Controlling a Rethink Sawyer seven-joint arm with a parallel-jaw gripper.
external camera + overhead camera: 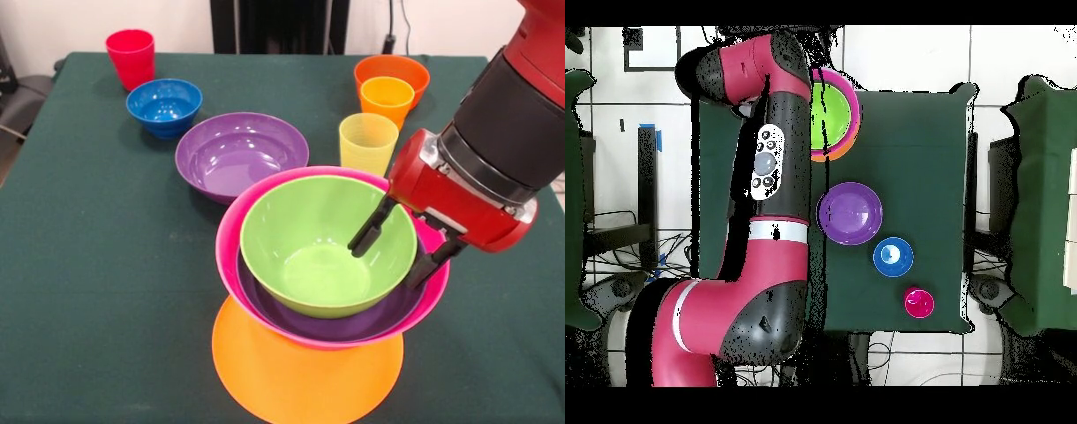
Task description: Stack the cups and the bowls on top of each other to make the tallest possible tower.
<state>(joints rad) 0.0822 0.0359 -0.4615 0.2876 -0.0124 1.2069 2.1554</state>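
The table (pixel 97 291) has a dark green cloth, and the tower (pixel 327 291) sits by its near edge in the front view, a little right of the middle. At the base is the orange bowl (pixel 300 371), turned upside down so its wide rim is on the cloth. On it sit the pink bowl (pixel 231 231), then a purple bowl (pixel 353 325) nested inside it, then the green bowl (pixel 305 256) on top, all three mouth up. The nested bowls sit roughly centred on the base.

The arm (pixel 765 190) comes in from the upper right in the front view. Its gripper (pixel 397 250) is spread fully open across the right-hand rim of the green bowl, one finger (pixel 369 233) inside the bowl and the other finger (pixel 431 263) outside it. Whether the fingers press on the rim I cannot tell.

The second purple bowl (pixel 240 155) stands mouth up just behind the tower, towards the middle of the tabletop. The blue bowl (pixel 164 106) is behind it to the left, also mouth up. The small red-orange bowl (pixel 392 72) is near the far right corner with the orange-yellow cup (pixel 387 99) upright at its front. The clear yellow cup (pixel 368 141) stands upright just behind the tower's far rim. The red cup (pixel 131 56) is upright near the far left corner.
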